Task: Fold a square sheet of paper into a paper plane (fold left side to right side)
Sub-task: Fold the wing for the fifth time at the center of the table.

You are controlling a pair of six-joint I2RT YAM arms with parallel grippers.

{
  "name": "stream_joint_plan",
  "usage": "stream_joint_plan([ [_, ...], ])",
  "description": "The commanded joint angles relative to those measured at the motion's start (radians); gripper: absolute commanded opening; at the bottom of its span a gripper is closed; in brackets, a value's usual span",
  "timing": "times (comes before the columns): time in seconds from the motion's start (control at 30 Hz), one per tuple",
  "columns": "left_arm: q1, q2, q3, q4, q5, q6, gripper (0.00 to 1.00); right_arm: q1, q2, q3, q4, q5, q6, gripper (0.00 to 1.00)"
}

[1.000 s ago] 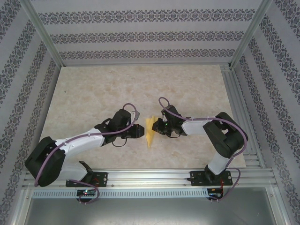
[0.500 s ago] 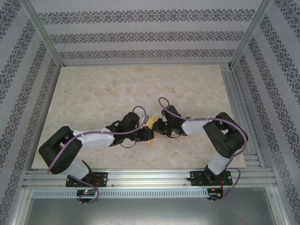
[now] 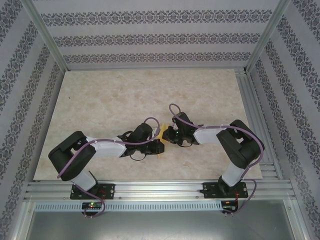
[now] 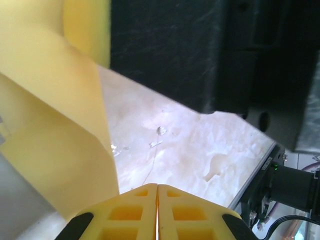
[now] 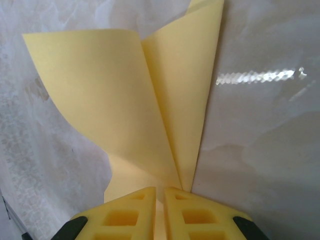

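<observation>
The square sheet of paper is folded into a yellow pointed paper plane (image 3: 160, 131) lying mid-table between the two grippers. In the right wrist view the paper plane (image 5: 125, 90) fans out from a centre crease, one flap lifted and curling, and its narrow end runs into the slit between my right gripper's (image 5: 160, 190) fingers, which are slightly apart. My left gripper (image 4: 157, 187) is nearly shut, fingers close together with nothing between them, beside a raised flap of the paper (image 4: 55, 140). From above, the left gripper (image 3: 159, 146) is close to the right gripper (image 3: 166, 136).
The marble tabletop (image 3: 150, 95) spreads behind the arms, framed by aluminium rails (image 3: 160, 187) in front and at the right, with patterned walls around. The right gripper's black body (image 4: 200, 50) looms just above the left fingers.
The left arm has reached right, to the paper and close beside the right gripper, and its jaws have closed a little. The right arm has stayed in place, at the paper.
</observation>
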Motion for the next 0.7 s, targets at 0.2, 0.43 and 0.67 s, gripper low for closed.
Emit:
stream_joint_plan([
  [0.2, -0.012, 0.029, 0.024, -0.095, -0.048, 0.064, 0.1, 0.006, 0.024, 0.005, -0.062, 0.043, -0.013, 0.14],
  [0.43, -0.012, 0.041, 0.024, -0.095, -0.055, 0.065, 0.09, 0.006, 0.023, 0.001, -0.058, 0.043, -0.012, 0.14],
  [0.67, -0.012, 0.038, 0.024, -0.117, -0.074, 0.076, 0.08, 0.005, 0.02, -0.001, -0.059, 0.045, -0.012, 0.14],
])
